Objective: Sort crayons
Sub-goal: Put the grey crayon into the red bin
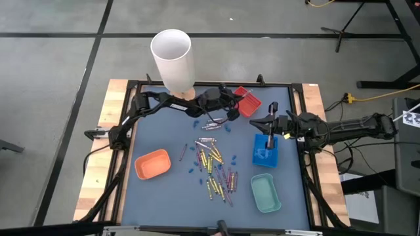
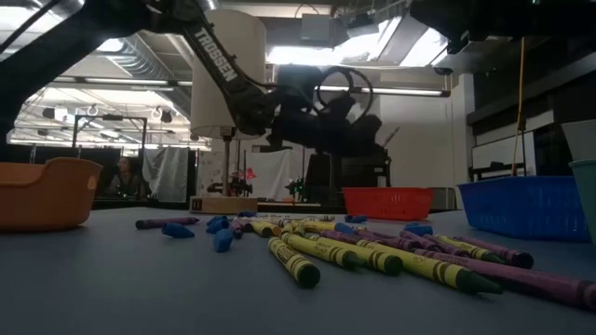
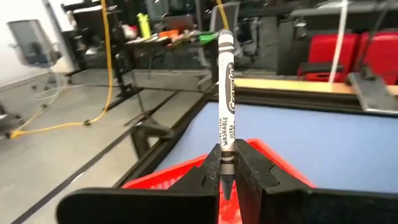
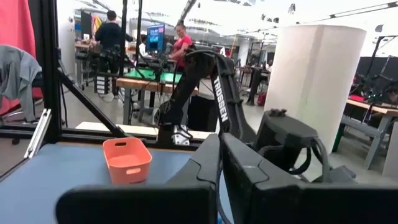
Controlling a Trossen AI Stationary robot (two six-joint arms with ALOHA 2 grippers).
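My left gripper (image 3: 227, 177) pinches a silver-grey crayon (image 3: 225, 93) upright over the red tray (image 1: 249, 101). I lower before releasing, so it lands inside. The right gripper (image 1: 270, 126), fingers seemingly pressed together, waits above the blue tray (image 1: 265, 156).

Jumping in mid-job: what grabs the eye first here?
The heap of crayons at the mat's middle, ringed by four small trays. The left gripper pinches a grey crayon upright above the red tray; the right gripper hangs over the blue tray.
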